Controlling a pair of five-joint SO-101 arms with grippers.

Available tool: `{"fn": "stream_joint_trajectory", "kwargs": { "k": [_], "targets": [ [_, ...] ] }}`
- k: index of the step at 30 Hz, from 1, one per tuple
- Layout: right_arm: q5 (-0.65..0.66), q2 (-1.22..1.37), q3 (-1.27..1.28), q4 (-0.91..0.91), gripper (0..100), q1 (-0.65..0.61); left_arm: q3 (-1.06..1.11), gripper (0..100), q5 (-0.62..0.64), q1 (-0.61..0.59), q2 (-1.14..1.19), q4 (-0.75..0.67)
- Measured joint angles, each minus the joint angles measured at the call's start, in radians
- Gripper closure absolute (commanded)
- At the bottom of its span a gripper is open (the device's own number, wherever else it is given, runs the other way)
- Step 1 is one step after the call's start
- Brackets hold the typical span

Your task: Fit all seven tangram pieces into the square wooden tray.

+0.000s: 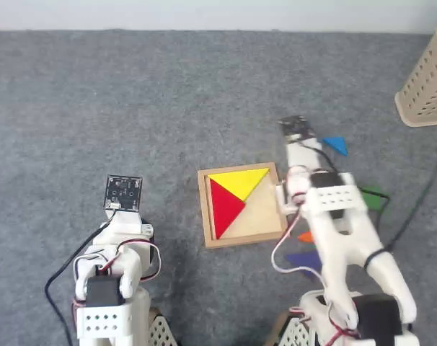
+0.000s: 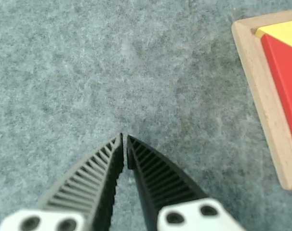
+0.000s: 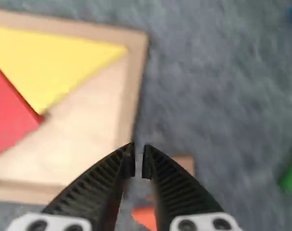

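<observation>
Both low: right fingers [image 3: 107, 178] at tray [image 3: 136, 72] edge, left fingers [image 2: 100, 168] over carpet [image 2: 88, 62].

Grey felt table [image 1: 132, 94] carries wooden tray [image 1: 205, 209], blue triangle [image 1: 336, 145] — and basket [image 1: 429, 79].
</observation>
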Motion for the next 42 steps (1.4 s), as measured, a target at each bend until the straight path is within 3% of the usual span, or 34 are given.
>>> {"fn": "stream_joint_trajectory", "kwargs": {
  "k": [3,8,13,18,25,34,42],
  "targets": [
    [0.049,-0.002,-0.04,0.126,92.9,0.106,0.0,99,0.0,0.0,0.0,0.0],
    [0.158,-0.003,-0.066,0.262,80.9,0.241,0.0,99,0.0,0.0,0.0,0.0],
    [0.359,-0.055,-0.08,0.416,79.9,0.247,0.0,99,0.0,0.0,0.0,0.0],
    [0.537,-0.149,-0.08,0.557,79.8,0.167,0.0,99,0.0,0.0,0.0,0.0],
    [0.628,-0.166,0.084,0.437,79.7,0.061,0.0,99,0.0,0.0,0.0,0.0],
    [0.692,-0.166,0.101,0.333,79.7,0.06,0.0,99,0.0,0.0,0.0,0.0],
    [0.727,-0.166,0.101,0.288,79.7,0.157,0.0,99,0.0,0.0,0.0,0.0]
  ]
}}
